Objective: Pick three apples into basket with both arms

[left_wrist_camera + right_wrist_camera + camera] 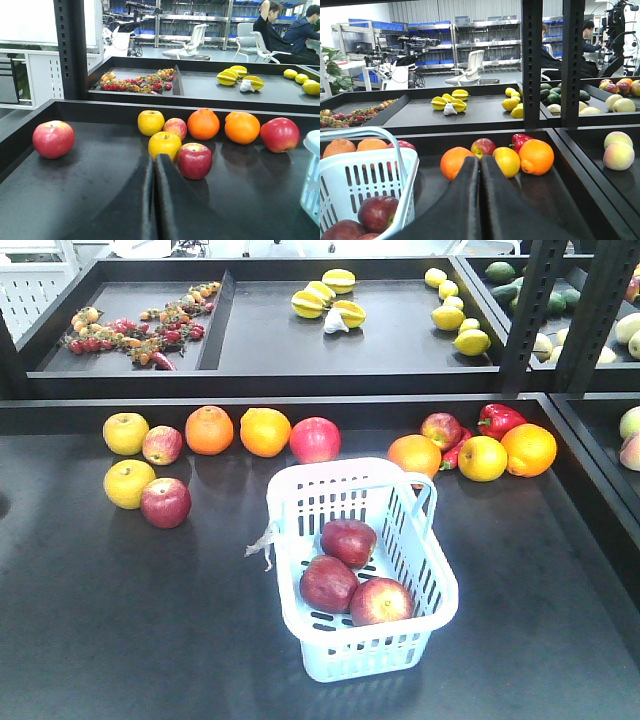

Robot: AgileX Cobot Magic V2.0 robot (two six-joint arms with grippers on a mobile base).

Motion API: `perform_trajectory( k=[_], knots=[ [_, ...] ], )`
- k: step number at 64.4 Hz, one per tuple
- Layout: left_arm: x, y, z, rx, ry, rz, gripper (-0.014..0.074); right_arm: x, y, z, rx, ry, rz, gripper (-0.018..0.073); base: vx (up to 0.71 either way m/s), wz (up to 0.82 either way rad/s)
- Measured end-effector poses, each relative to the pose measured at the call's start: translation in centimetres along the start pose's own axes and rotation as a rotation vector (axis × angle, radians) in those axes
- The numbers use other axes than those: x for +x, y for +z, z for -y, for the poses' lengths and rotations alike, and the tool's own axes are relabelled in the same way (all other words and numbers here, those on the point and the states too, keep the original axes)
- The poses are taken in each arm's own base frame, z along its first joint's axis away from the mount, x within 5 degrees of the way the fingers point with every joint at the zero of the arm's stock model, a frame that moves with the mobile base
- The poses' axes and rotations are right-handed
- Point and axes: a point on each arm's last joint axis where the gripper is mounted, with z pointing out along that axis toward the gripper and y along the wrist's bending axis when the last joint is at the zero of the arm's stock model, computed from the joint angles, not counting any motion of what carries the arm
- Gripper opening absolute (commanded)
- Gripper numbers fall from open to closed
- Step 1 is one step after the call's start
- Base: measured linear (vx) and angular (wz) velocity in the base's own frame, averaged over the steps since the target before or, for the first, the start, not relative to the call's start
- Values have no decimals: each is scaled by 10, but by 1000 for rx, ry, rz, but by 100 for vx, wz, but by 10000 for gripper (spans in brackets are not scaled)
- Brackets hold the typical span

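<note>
Basket (312,175) cropped at 3 o'clock in left wrist view; its apples (377,212) cropped at 7 o'clock in right wrist view.

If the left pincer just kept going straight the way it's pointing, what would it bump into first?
Most likely the yellow apple straight ahead of the shut left pincer, with the red apple just to its right. Depth is hard to judge from the wrist view, so it might graze both.
</note>
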Motion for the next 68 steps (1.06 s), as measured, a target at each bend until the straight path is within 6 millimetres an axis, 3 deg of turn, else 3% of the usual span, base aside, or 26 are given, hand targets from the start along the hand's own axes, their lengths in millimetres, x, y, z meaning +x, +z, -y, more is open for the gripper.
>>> perform_trajectory(
  k=[68],
  knots=[
    [0, 0, 0, 0, 0, 0, -6, 0, 0, 0, 0, 0, 0, -4, 0, 0]
  ],
)
